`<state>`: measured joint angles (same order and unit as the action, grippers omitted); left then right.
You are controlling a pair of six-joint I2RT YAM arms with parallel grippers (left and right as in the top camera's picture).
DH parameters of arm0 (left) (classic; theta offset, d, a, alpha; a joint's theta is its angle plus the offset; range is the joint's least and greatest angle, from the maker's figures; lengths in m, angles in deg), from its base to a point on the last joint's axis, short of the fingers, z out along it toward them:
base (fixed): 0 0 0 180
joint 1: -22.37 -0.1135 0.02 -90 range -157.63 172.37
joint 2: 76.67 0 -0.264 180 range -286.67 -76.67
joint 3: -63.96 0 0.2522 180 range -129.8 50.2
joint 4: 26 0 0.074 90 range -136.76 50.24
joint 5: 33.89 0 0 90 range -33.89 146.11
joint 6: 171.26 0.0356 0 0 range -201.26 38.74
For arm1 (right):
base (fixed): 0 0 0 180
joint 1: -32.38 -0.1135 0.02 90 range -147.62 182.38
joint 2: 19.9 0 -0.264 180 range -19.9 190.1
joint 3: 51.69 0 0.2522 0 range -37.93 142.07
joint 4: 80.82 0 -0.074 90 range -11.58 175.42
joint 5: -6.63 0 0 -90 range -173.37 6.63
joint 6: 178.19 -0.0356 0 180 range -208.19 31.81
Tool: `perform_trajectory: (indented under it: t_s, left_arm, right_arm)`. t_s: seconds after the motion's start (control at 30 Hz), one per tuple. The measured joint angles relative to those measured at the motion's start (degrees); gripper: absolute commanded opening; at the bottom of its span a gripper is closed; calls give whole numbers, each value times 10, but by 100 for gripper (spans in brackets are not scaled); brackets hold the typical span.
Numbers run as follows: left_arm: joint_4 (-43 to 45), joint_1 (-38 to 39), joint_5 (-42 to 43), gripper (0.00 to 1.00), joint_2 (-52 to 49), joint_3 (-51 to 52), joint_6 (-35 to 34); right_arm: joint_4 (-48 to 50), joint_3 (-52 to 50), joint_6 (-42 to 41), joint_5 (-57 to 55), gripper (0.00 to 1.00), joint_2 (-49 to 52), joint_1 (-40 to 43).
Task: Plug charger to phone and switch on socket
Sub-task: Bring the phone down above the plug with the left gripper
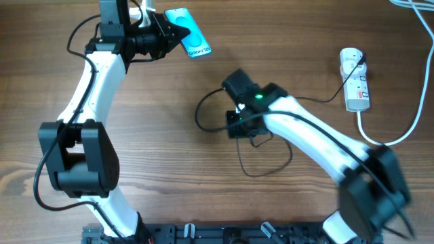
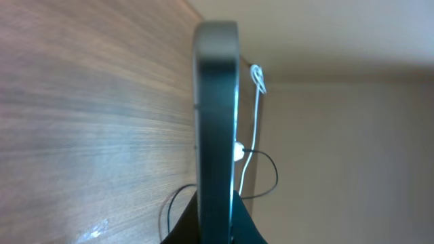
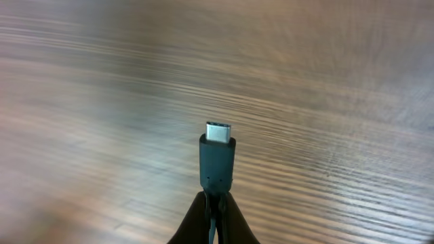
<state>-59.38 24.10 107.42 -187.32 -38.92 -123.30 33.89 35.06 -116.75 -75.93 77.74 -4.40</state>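
My left gripper (image 1: 171, 32) is shut on the phone (image 1: 190, 34), holding it lifted at the back of the table with its cyan screen showing. In the left wrist view the phone (image 2: 217, 115) stands edge-on between my fingers (image 2: 182, 230). My right gripper (image 3: 215, 211) is shut on the charger (image 3: 218, 159) just behind its black plug, whose metal tip points away over the wood. From above, the right gripper (image 1: 239, 126) sits mid-table with the thin black charger cable (image 1: 271, 161) looping around it. The white socket (image 1: 355, 81) lies at the right, apart from both grippers.
A thicker white cable (image 1: 411, 115) runs from the socket along the right edge to the back corner. A black plug sits in the socket's far end (image 1: 357, 61). Bare wooden tabletop (image 1: 169, 169) lies between the arms.
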Motion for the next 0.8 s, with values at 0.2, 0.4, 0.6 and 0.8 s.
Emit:
perform_trajectory:
  t_s: [0.2, 0.4, 0.6, 0.8]
  left_arm:
    - [21, 24, 39, 4, 0, 0, 43]
    - [38, 61, 81, 4, 0, 0, 95]
    - [38, 74, 106, 4, 0, 0, 125]
    - [38, 74, 145, 4, 0, 0, 151]
  right_arm:
    - [30, 7, 45, 8, 4, -102, 0]
    - [40, 8, 112, 42, 4, -116, 0]
    - [72, 8, 133, 52, 4, -116, 0]
    - [79, 8, 129, 34, 4, -116, 0]
